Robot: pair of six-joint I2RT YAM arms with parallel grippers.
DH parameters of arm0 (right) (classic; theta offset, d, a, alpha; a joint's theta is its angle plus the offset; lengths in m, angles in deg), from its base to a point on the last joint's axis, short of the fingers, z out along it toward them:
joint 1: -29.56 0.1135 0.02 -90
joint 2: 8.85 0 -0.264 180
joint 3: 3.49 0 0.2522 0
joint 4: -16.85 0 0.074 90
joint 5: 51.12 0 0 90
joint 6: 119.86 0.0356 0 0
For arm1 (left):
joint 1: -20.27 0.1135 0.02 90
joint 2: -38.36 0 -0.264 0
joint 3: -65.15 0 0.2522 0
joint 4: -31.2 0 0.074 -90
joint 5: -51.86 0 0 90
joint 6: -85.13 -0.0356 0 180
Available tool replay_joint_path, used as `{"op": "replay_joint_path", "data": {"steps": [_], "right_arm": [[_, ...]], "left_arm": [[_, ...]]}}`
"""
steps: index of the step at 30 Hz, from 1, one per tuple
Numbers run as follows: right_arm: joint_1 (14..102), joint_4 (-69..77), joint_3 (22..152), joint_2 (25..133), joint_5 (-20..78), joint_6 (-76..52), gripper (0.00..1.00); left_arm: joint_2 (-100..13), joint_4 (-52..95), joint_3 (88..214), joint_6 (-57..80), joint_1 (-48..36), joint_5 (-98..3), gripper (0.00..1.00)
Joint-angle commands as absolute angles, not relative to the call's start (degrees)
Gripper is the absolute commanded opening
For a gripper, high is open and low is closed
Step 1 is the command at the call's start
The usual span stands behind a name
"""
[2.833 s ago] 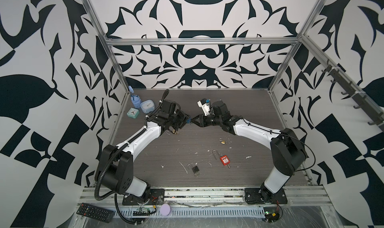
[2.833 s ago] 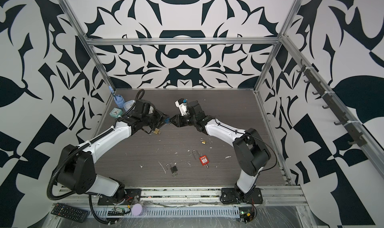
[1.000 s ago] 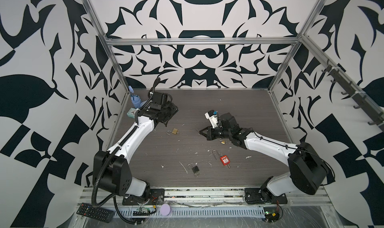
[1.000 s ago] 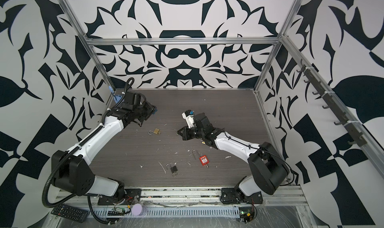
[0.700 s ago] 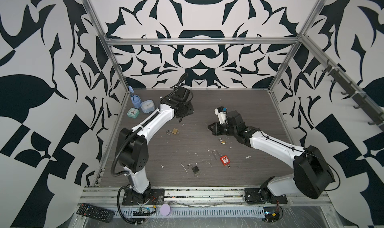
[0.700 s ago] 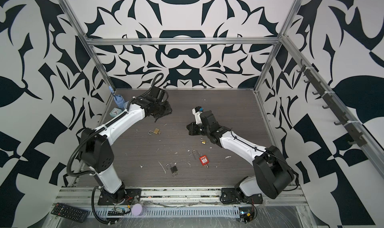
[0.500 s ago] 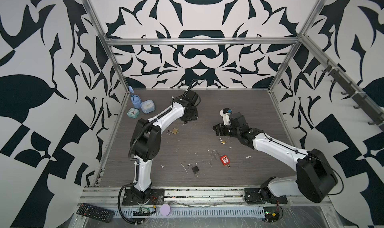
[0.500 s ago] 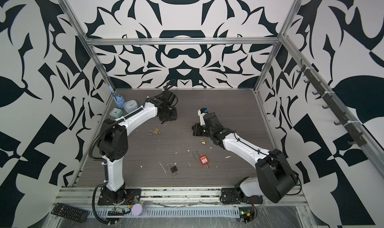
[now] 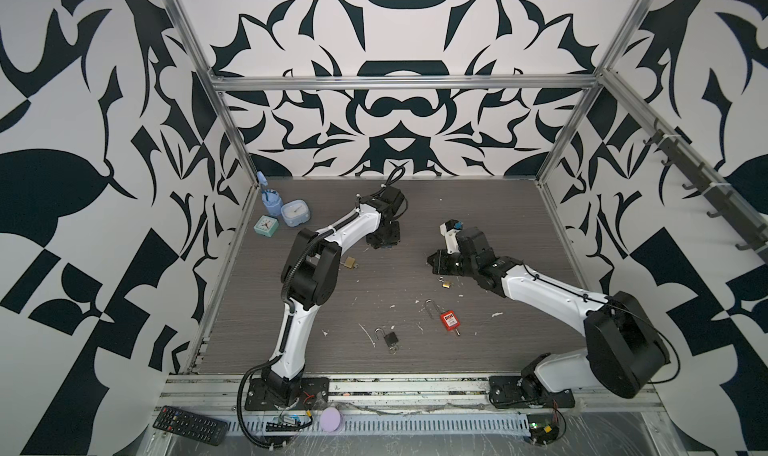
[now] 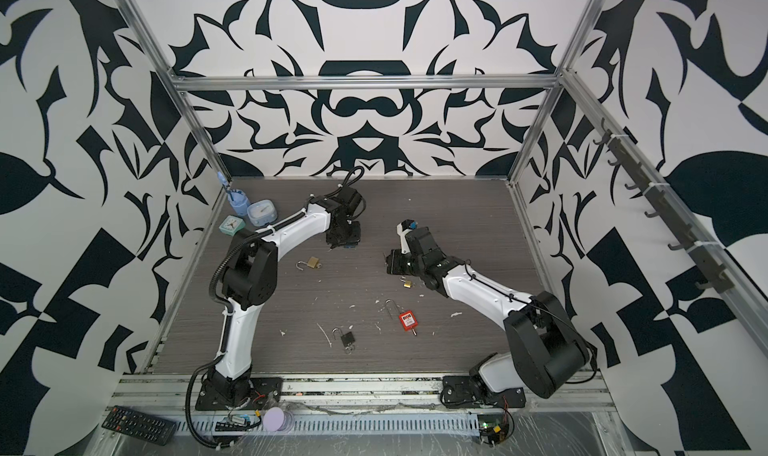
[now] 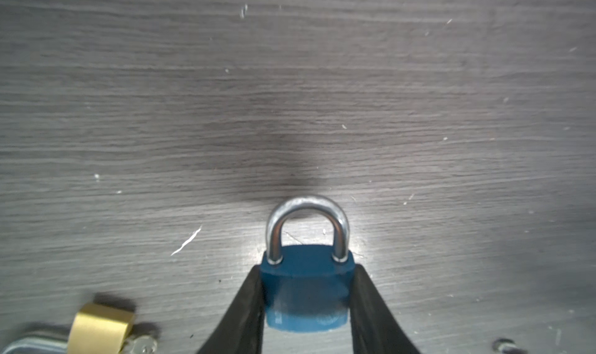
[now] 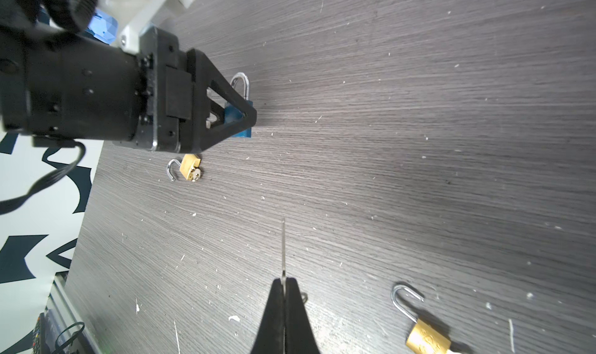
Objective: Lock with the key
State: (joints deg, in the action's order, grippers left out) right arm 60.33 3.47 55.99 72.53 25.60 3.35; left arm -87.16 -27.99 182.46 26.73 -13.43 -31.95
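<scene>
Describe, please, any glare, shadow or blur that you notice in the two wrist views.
Left wrist view: bright glare on the table around the shackle of the blue padlock, a dark shadow just beyond it, and the brass padlock near the frame edge looks soft. Right wrist view: the key is a faint, blurred streak; the left arm blurs toward the frame edge.

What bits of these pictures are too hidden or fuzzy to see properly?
- Blue padlock keyhole: in the left wrist view it faces away, clamped in the left gripper.
- Key: the right wrist view shows only its thin edge; its head hides inside the shut right gripper.
- Brass padlock: blurred and cut off by the bottom edge of the left wrist view.
</scene>
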Motion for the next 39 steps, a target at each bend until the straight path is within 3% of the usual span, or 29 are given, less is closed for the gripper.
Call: {"op": "replay_joint_path", "data": {"steps": [1,18,25,34,39], "right_arm": [[59.9,5.6,56.2,72.4,25.1,3.8,0.00],[58.8,6.1,56.4,73.6,24.6,3.8,0.00],[58.7,6.1,56.4,73.4,24.6,3.9,0.00],[57.8,5.8,57.6,74.2,23.4,4.0,0.00],[56.7,5.9,60.1,76.3,21.4,4.0,0.00]], "left_arm": [[-89.5,-29.8,184.9,26.2,-13.7,-32.3,0.00],[-93.0,-31.7,184.9,26.5,-14.0,-33.6,0.00],[-92.9,-31.8,184.9,26.4,-14.0,-33.1,0.24],[-85.0,-32.2,186.3,25.2,-14.1,-29.5,0.65],[-75.2,-30.4,185.1,24.3,-13.8,-24.4,0.74]]}}
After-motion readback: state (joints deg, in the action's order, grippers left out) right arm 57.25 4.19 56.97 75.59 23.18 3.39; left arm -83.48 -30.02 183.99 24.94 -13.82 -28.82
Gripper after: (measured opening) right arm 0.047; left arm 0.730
